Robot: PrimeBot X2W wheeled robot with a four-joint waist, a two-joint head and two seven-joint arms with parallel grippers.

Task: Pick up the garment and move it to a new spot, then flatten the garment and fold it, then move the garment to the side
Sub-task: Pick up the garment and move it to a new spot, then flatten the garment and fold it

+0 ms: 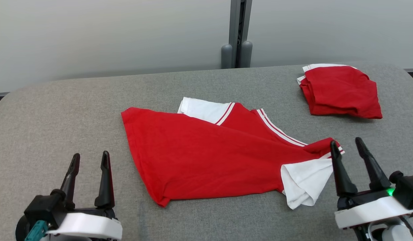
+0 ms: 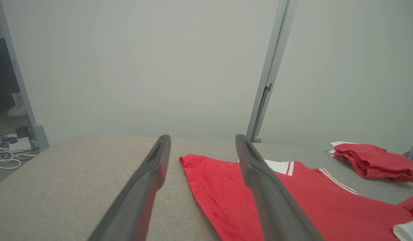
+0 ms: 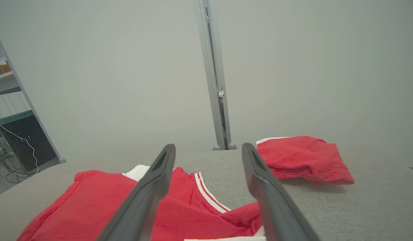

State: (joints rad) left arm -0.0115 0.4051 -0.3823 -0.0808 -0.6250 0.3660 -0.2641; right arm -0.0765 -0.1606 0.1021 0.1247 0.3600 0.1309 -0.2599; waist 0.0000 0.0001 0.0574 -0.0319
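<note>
Head view: finds the garment (image 1: 206, 157) sprawled across the middle of the grey table (image 1: 59, 110), half-doubled and creased, white sleeve (image 1: 305, 182) spilling out at its right end. Not flat yet. Spots the left gripper (image 1: 90, 154) well off the cloth, fingers spread, holding nothing, likely waiting on a corner. Puts the right gripper (image 1: 346, 142) right at that sleeve end, spread and empty too, probably lined up for the first pinch.

Left wrist view: looks between parted fingers onto bare table beside the red hem.

Right wrist view: looks over the striped trim (image 3: 206, 192), with a folded red pile (image 3: 303, 159) parked far off, out of the way.
</note>
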